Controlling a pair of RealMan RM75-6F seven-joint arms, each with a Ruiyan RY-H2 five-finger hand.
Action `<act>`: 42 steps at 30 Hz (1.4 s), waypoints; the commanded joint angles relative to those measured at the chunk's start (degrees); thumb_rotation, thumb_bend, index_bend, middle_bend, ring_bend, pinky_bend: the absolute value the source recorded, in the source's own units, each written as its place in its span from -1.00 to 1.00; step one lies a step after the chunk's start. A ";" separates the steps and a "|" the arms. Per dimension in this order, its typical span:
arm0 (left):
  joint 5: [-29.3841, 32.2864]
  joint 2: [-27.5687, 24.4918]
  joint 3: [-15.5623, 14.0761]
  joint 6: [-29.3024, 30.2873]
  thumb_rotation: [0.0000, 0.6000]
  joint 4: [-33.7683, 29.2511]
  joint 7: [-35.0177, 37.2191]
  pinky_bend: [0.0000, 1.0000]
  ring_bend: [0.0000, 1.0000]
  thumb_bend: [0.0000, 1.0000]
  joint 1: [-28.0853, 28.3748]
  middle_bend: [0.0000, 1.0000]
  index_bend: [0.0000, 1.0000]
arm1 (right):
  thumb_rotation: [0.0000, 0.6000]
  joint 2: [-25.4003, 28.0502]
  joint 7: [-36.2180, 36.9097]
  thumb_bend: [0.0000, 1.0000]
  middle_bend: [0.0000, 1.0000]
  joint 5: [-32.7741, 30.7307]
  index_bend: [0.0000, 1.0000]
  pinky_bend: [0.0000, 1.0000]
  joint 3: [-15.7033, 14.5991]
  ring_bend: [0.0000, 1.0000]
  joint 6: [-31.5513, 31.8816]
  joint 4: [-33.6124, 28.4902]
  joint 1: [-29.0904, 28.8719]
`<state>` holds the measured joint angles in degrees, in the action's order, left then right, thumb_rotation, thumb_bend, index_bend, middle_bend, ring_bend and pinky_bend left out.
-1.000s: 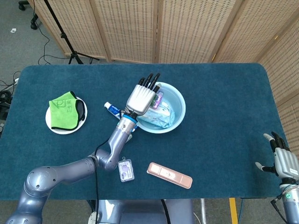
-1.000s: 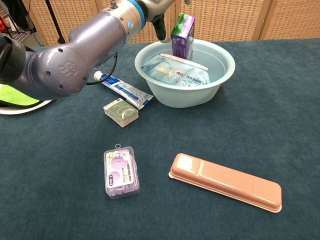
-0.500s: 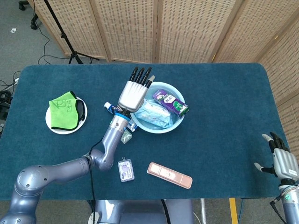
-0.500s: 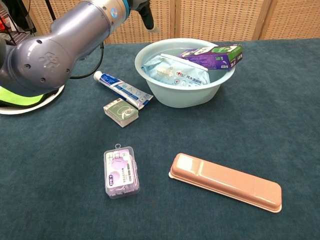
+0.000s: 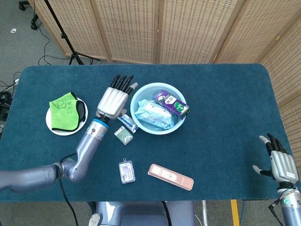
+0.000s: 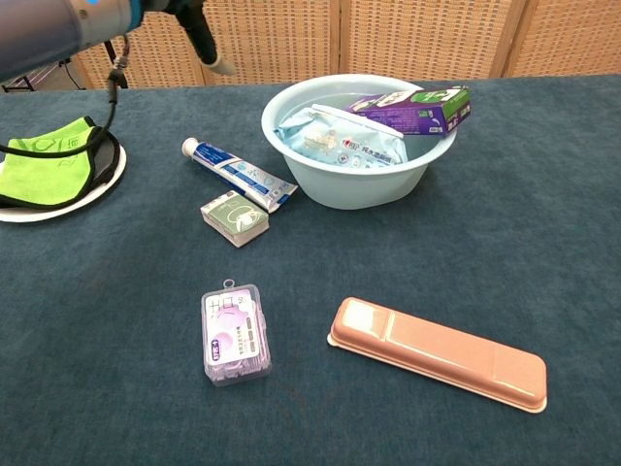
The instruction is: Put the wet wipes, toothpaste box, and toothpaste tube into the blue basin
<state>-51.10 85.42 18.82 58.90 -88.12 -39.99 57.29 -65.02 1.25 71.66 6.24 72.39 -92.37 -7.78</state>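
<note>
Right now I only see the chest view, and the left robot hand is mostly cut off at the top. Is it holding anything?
Observer: No. The left robot hand is empty, fingers spread, just left of the light blue plastic basin.
Operator: Is it near the white and blue toothpaste tube?
Observer: Yes. In the head view it covers the tube's cap end.
Operator: And the other arm?
Observer: The right robot hand is open and empty, near the table's front right corner.
</note>
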 commanded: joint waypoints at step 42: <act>15.01 -14.16 -18.17 0.64 1.00 -28.18 -13.36 -0.78 -0.96 -0.58 0.00 -1.00 -0.69 | 1.00 1.46 -0.35 -0.58 -0.94 4.88 -0.75 -0.60 -1.57 -1.00 3.68 -4.48 1.32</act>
<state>-36.55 70.84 0.87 59.27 -116.67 -53.14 56.98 -63.57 0.88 76.54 4.67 76.03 -96.84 -6.49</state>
